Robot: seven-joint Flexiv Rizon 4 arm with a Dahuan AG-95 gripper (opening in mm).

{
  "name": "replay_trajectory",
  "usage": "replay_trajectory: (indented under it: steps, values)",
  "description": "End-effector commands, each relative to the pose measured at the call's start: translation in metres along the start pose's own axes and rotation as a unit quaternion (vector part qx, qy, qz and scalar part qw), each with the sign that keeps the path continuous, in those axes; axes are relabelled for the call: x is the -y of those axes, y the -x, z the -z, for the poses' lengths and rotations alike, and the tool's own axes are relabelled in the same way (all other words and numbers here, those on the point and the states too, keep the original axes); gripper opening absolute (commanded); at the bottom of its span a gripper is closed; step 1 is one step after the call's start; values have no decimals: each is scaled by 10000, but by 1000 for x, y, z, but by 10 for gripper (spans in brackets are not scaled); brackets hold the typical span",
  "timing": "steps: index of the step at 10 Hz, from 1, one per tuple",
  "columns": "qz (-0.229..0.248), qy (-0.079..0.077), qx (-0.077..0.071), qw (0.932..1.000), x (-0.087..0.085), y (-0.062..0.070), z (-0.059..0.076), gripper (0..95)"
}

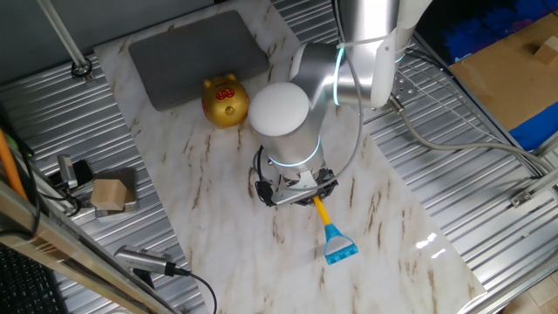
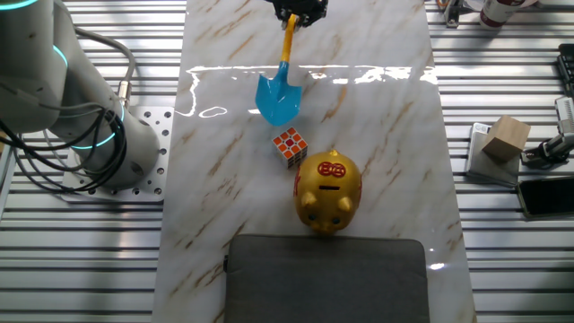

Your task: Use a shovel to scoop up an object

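claw: gripper [image 2: 299, 13] closed on the yellow shaft of the light-blue plastic toy shovel [image 2: 278, 97]
blade: tilted down, just beside the small multicoloured puzzle cube [image 2: 290, 146], apart
behind cube: golden pig-shaped bank [image 2: 329, 192]

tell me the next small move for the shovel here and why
Probably lower and slide the shovel toward the puzzle cube. In the other fixed view the hand holds the yellow shaft, and the blade tip sits just short of the cube, apart from it, with the golden pig bank right behind. A low push should get the blade under it.
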State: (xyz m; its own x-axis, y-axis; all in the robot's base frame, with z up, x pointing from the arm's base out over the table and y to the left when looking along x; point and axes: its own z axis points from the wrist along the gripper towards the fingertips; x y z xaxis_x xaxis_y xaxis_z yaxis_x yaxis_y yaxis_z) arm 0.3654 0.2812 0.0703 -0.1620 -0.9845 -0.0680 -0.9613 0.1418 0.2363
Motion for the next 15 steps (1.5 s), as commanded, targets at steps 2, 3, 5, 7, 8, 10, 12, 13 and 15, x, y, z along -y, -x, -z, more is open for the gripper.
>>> replay_trajectory:
  steps: [2,3,5,7,8,10,12,13,15]
  values:
    - [-156,4,-22,9999,-8,-1,-4,0]
    - [-155,3,-26,9999,-16,-3,-7,0]
    - [-68,-5,8,10000,-21,-6,-9,0]
    - [17,-13,82,10000,-20,-11,-15,0]
    - [75,-12,200,9998,-18,-13,-21,0]
    - [147,-29,320,9994,-15,-17,-28,0]
    - [288,-68,283,9992,-14,-18,-28,0]
    - [325,-86,282,9990,-13,-18,-28,0]
    - [542,-186,259,9980,-1,-19,-23,0]
